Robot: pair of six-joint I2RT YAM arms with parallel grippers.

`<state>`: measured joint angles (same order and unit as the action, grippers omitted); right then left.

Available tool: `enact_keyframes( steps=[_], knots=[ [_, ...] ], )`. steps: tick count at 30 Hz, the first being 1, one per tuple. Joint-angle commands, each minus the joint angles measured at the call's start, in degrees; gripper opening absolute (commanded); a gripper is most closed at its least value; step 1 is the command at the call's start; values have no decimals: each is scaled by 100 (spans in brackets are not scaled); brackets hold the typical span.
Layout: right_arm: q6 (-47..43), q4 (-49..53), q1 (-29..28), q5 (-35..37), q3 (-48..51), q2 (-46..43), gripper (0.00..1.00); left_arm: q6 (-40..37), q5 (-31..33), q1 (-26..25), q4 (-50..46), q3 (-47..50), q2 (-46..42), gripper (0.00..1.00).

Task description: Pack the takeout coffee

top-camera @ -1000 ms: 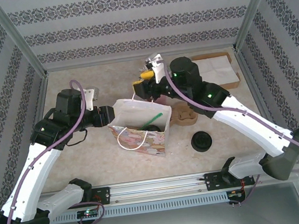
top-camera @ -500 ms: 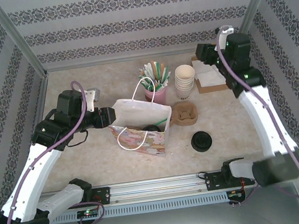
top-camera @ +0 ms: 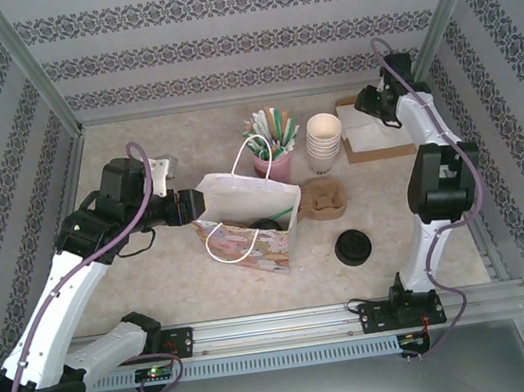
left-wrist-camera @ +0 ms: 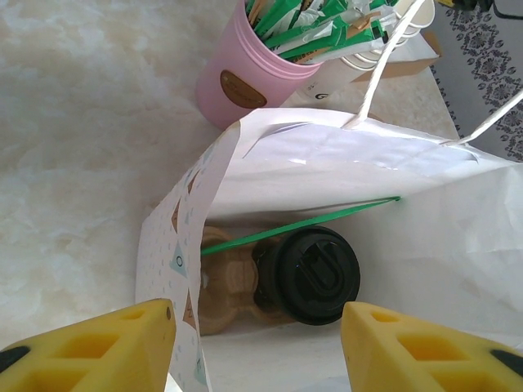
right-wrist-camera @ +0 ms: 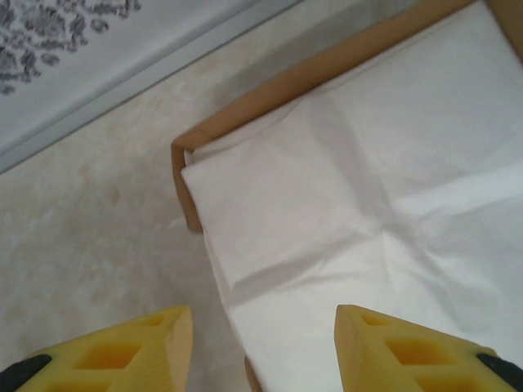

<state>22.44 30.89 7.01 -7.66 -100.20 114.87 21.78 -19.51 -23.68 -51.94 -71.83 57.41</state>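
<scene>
hovering over the napkin tray [right-wrist-camera: 186,192], the right gripper [right-wrist-camera: 261,327] is spread, nothing in it. the left gripper [left-wrist-camera: 257,327] gapes astride the paper bag [left-wrist-camera: 368,163] wall, not pinching. the takeout coffee [left-wrist-camera: 319,278] sits upright inside. danger: a nudge there topples the bag and spills the cup.

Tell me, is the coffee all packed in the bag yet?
Mostly done: the lidded coffee cup sits in a cardboard carrier inside the paper bag. In hand: the left gripper, open, straddles the bag's rim; the right gripper hovers open above the napkins. Still to do: probably a napkin to add.
</scene>
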Motion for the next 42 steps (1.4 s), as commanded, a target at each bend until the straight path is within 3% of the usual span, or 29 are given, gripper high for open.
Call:
enact_keyframes(
  steps=[1, 8, 24, 32, 36, 39, 42],
  knots=[
    [149, 359, 16, 630, -511, 264, 49, -155, 19, -106, -77, 33, -124, 57],
    [289, 562, 1, 1070, -1006, 897, 48, -196, 19, -109, -72, 82, -124, 57],
    [575, 469, -94, 1283, -1206, 1664, 43, -246, 122, -109, -133, 116, -202, 57],
    [613, 428, -94, 1296, -1048, 1655, 30, -214, 148, -106, -145, 143, -235, 57],
    [605, 413, -95, 1271, -984, 1669, 32, -206, 155, -106, -145, 152, -236, 57],
    [571, 501, -85, 1306, -1019, 1692, 46, -207, 164, -110, -171, 155, -243, 57],
    [538, 550, -94, 1301, -984, 1680, 47, -188, 161, -109, -151, 186, -269, 57]
  ],
)
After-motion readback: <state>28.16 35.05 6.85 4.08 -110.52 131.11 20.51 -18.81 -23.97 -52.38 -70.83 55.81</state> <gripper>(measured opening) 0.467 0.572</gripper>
